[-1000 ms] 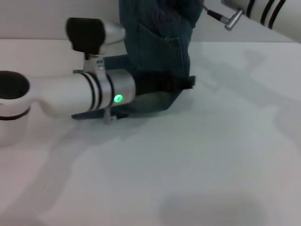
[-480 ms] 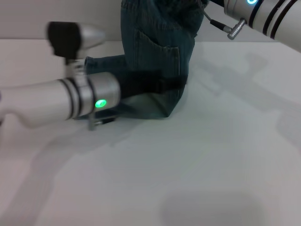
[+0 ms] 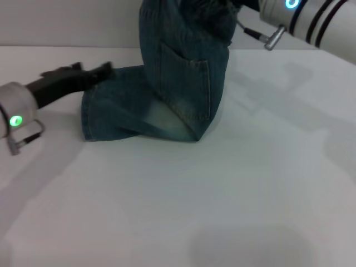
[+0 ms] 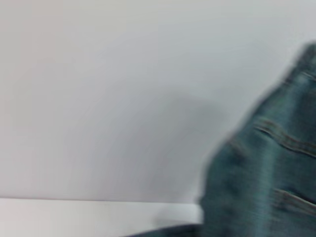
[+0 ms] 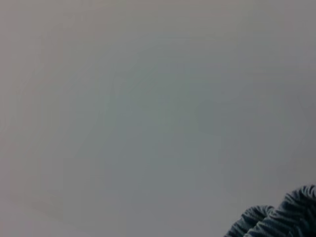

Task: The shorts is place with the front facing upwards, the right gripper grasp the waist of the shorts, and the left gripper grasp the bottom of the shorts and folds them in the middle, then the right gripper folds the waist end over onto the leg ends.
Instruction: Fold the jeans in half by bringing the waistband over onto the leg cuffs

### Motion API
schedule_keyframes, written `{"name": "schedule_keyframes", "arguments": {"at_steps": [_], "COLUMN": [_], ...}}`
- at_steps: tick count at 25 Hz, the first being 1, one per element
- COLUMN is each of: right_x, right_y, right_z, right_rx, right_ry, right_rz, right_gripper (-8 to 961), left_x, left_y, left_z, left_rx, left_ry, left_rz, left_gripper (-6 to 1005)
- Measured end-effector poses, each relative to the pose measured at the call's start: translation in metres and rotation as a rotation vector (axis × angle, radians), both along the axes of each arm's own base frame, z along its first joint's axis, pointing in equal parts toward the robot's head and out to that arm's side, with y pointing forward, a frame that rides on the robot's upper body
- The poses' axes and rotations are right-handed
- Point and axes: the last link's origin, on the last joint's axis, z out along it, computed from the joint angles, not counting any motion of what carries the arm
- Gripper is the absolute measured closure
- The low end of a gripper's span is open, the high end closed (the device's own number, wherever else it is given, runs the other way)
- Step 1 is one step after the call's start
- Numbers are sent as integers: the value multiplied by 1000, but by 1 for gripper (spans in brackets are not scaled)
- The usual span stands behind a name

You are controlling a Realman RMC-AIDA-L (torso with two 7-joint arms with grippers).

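shorts (image 3: 167,83) waist cut off above | right pincer out of frame; left pincer (image 3: 97,71) blurred, grip unclear

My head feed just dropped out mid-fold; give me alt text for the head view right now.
Denim shorts hang from the top edge where the right arm's gripper holds the waist end up, while the leg ends lie on the white table. The left gripper sits at the shorts' left edge, low over the table.

Plain white matte tabletop (image 3: 233,189) fills most of the head view; pale grey bare wall (image 3: 67,22) behind; soft, diffuse shadows.
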Motion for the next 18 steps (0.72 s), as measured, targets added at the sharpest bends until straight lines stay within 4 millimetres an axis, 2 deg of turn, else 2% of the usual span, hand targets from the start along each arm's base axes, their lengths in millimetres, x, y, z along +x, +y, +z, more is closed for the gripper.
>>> {"name": "schedule_keyframes", "arguments": {"at_steps": [3,7,18], "right_x": [-6,-9,-13], "right_y": [0,-3,-15], "right_z": [-9,-18,-41], "right_rx": [-17,-45,-130], "right_ry": [-31,-52,-96], "right_rz": [14,17,42], "right_gripper": [863,853,826], "left_x": [-19,-33,-36], "left_y": [-2,-2,2], "left_z": [18,28,31], "left_rx": [67,121,159], "left_ry": [5,19,45], "left_rz": [60,107,124], "left_gripper": [207,211,222]}}
